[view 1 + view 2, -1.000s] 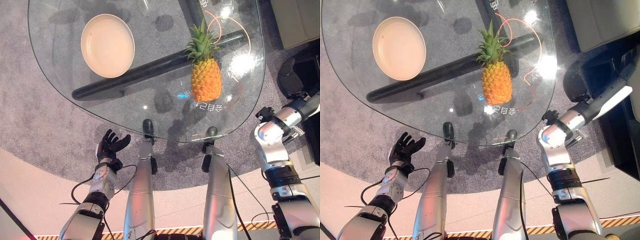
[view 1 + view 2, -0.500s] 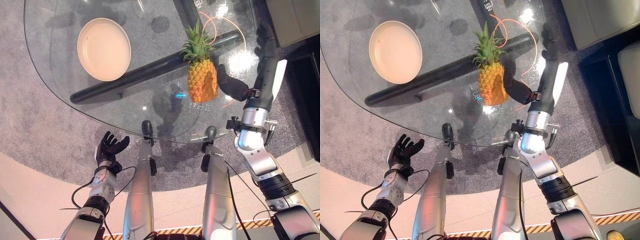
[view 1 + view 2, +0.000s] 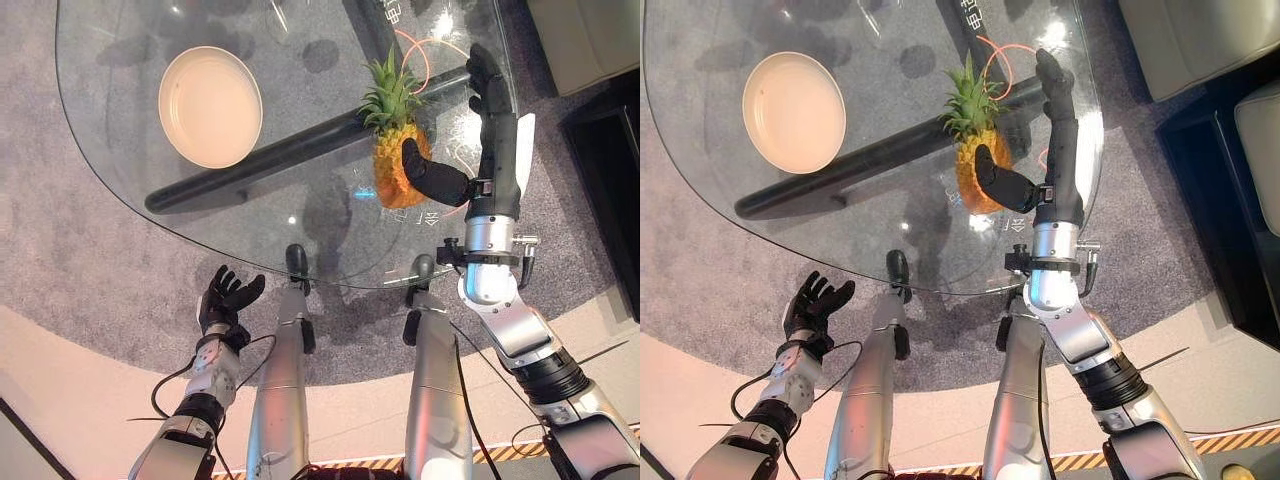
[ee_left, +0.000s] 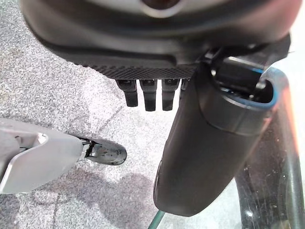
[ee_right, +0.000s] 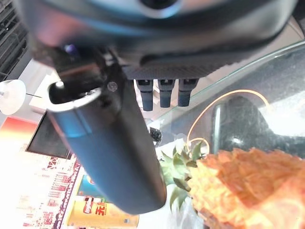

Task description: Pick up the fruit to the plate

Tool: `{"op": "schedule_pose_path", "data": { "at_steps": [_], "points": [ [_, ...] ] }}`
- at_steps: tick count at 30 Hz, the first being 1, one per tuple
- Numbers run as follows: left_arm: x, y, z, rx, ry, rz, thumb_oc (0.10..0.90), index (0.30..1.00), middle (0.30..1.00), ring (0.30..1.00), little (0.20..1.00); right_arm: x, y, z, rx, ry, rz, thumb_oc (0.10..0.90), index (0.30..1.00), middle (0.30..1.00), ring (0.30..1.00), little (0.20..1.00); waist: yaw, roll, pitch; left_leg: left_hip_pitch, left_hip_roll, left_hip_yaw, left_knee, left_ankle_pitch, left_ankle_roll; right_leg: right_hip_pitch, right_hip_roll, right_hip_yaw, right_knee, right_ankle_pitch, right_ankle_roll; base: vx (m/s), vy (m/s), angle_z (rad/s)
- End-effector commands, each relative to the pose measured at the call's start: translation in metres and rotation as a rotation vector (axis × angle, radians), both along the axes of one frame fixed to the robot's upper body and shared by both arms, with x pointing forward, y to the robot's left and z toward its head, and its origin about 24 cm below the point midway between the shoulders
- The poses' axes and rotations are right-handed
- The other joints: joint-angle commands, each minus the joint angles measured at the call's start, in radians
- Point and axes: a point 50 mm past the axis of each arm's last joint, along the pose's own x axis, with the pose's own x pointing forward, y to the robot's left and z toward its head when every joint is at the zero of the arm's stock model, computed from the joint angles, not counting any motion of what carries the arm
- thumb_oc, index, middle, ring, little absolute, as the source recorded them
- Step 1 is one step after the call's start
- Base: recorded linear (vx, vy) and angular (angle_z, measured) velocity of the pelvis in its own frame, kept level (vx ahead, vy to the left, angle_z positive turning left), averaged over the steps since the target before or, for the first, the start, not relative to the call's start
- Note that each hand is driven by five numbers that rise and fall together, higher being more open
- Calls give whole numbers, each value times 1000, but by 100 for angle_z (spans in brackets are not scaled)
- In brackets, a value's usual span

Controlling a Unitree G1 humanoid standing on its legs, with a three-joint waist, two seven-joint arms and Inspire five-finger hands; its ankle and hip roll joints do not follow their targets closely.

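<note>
Our left hand [image 3: 226, 300] hangs spread and empty near us, while out over the glass table [image 3: 120, 160] our right hand [image 3: 470, 150] sits open, thumb above the pineapple [image 3: 390, 165] and fingers straight beyond it, so we judge closing comes next, the plate [image 3: 210, 105] far left.

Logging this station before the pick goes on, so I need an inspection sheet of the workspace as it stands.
Surface: glass table, dark bar beneath.
Job's things: pineapple on the glass; plate on the robot's left side of the table, nothing on it.
Clutter: nothing seen.
Hands: right hand open beside the pineapple, thumb across the fruit's front; left hand open, below the table edge.
Cables: orange cable looped past the pineapple.
Surroundings: grey carpet.
</note>
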Motion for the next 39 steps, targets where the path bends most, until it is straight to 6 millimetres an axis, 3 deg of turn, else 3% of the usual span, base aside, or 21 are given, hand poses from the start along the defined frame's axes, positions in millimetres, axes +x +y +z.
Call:
{"op": "schedule_pose_path", "data": {
  "at_steps": [1, 25, 39],
  "points": [
    [-21, 16, -15, 64, 58, 39, 800, 900, 900, 900, 900, -22, 14, 41, -21, -201, 111, 800, 900, 900, 900, 900, 1, -4, -14, -6, -49, -5, 87, -90, 17, 41, 28, -79, -168, 103, -5, 0, 0, 0],
    [-14, 17, -10, 92, 63, 9, 800, 900, 900, 900, 900, 9, -3, -21, 94, 99, -6, 800, 900, 900, 900, 900, 14, -6, -14, -7, -54, -7, 83, -84, 20, 36, 24, -95, -161, 110, -6, 1, -5, 0],
    [-11, 15, -9, 101, 61, -12, 800, 900, 900, 900, 900, 20, -2, -30, 92, 160, -31, 800, 900, 900, 900, 900, 27, 1, -14, -12, -59, -12, 82, -83, 23, 26, 24, -101, -156, 113, -6, 0, 0, 0]
  ]
}}
